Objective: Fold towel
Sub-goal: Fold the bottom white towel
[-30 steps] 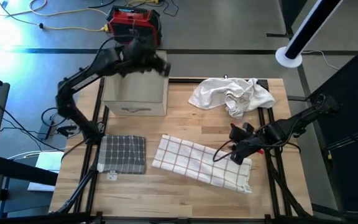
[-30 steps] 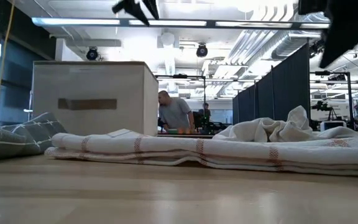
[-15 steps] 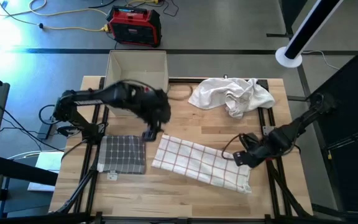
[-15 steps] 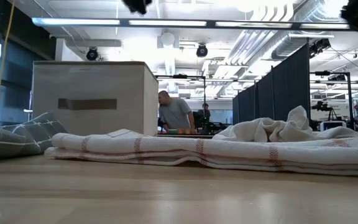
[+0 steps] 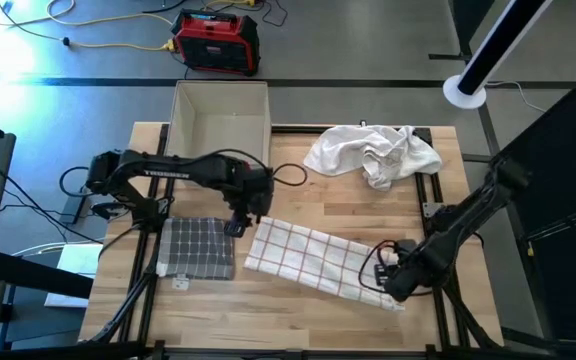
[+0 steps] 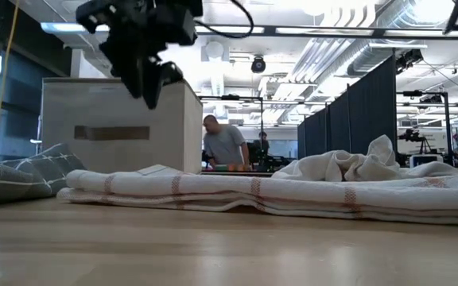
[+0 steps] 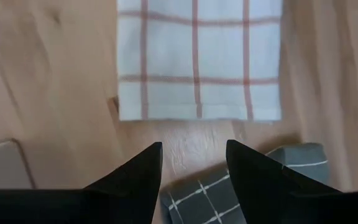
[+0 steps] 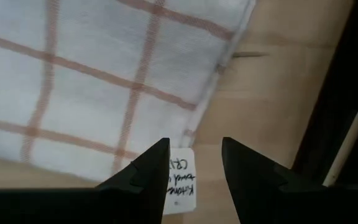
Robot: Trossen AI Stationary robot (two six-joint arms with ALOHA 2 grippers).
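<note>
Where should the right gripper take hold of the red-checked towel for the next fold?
Probably at the tagged corner of the red-checked towel, nearest the right gripper. The towel lies flat as a long strip with that end free on the table, so a descent from above with open fingers straddling the edge looks best. The left gripper hovers at the opposite end.

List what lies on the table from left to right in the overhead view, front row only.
Grey checked towel → left tool, hovering open between the two towels → red-checked white towel → right tool, open above that towel's right end.
</note>
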